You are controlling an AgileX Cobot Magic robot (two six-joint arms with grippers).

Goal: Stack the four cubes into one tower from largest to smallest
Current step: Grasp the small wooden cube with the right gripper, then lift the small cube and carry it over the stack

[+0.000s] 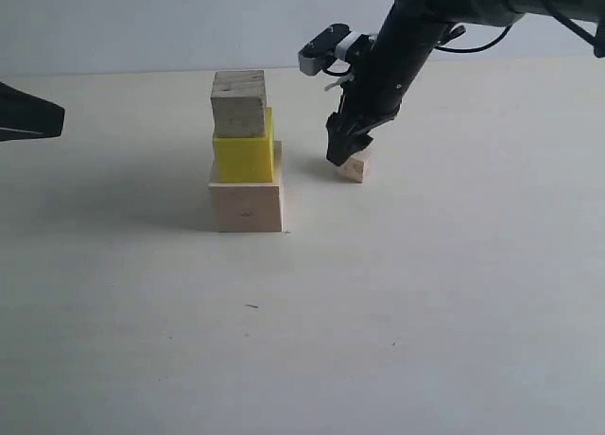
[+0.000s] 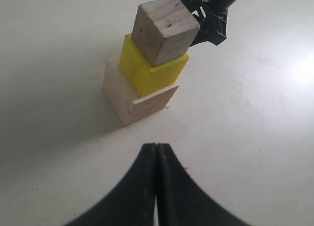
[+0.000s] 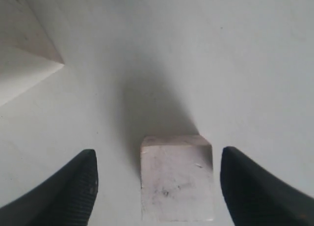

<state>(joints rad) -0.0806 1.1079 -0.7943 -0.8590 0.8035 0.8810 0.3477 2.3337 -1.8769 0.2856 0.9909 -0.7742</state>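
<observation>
Right gripper (image 3: 158, 186) released, straddling smallest cube (image 3: 176, 182) at lower centre, off-centre between the jaws: closing may skew it. Left gripper (image 2: 156, 150) clenched, empty. Uneven tower (image 1: 246, 156) may topple.

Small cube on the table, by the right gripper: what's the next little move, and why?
Probably close the right gripper on the small cube. Its open fingers straddle the cube with a gap on each side, nothing is gripped yet, and the three-cube stack stands without this piece.
</observation>
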